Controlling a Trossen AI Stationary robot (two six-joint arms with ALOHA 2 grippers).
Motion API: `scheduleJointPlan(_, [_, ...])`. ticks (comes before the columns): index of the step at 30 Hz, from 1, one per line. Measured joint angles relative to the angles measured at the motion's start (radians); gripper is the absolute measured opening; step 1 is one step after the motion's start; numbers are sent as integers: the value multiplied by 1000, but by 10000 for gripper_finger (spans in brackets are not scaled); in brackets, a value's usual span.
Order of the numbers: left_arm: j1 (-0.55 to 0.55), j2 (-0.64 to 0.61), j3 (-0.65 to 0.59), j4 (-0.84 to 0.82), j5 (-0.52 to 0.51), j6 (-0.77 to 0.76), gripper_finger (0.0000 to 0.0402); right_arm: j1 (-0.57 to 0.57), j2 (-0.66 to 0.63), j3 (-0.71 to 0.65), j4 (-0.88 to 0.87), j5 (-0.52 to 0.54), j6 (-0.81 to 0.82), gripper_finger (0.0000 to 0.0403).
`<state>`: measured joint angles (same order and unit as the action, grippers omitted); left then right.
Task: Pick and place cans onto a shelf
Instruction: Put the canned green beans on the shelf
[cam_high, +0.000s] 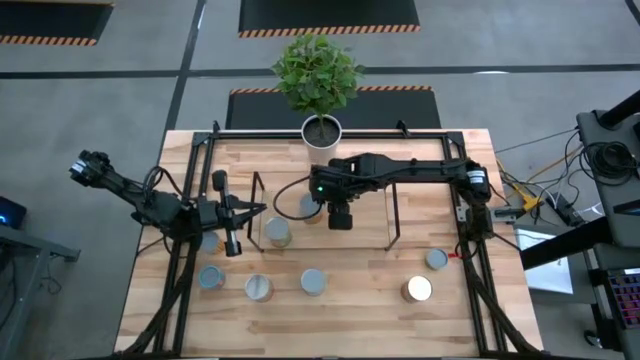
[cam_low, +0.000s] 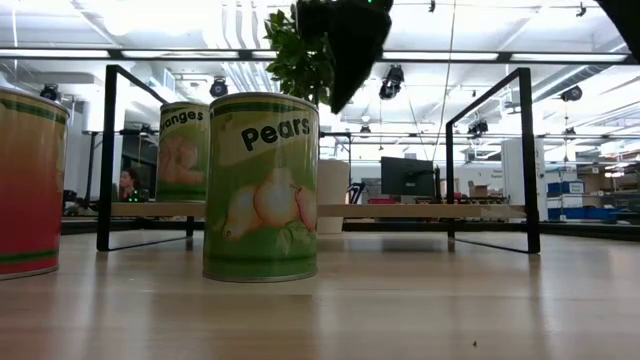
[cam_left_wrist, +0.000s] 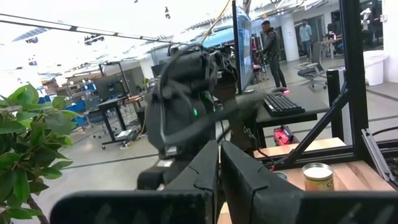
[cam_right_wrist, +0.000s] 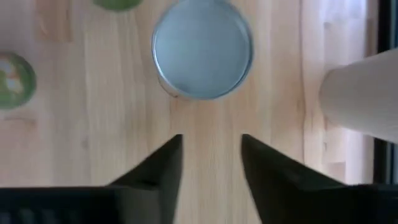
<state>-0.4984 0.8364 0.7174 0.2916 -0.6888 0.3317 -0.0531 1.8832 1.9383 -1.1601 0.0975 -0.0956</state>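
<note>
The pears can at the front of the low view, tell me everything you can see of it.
The pears can is a short upright cylinder wrapped in a green label with "Pears" in dark letters and pale pears pictured below. A silver rim shows at its foot. It stands on the wooden table, in front of the shelf, touching nothing else.

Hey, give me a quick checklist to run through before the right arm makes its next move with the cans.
1. Right pincer empty: ok, fingers apart, nothing between them.
2. Nearest can upright, top facing the wrist camera: ok.
3. Fingers around that can: not ok, it lies ahead of the fingertips, apart from them.
4. Plant pot clear of that can: ok, bare wood shows between them.
5. That can stands on the shelf: cannot tell.
6. Left pincer shut and empty, waiting at the table's left: ok.
</note>
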Motion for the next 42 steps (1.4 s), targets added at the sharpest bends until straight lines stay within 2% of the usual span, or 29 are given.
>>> scheduleJointPlan(5, [0,0,0,-1,0,0,1,-7,0,-120,97,0,-49,43])
scheduleJointPlan(7, [0,0,0,-2,0,0,1,-7,0,-162,154,0,-65,18])
scheduleJointPlan(13, [1,0,0,-1,0,0,1,-7,1,-230,275,0,-86,13])
scheduleJointPlan(23, [1,0,0,0,0,0,1,-7,1,-264,622,0,-157,13])
scheduleJointPlan(32, [1,0,0,0,0,0,1,-13,1,-282,631,8,-165,13])
scheduleJointPlan(42, [1,0,0,0,0,0,1,-13,6,-368,843,-1,-166,13])
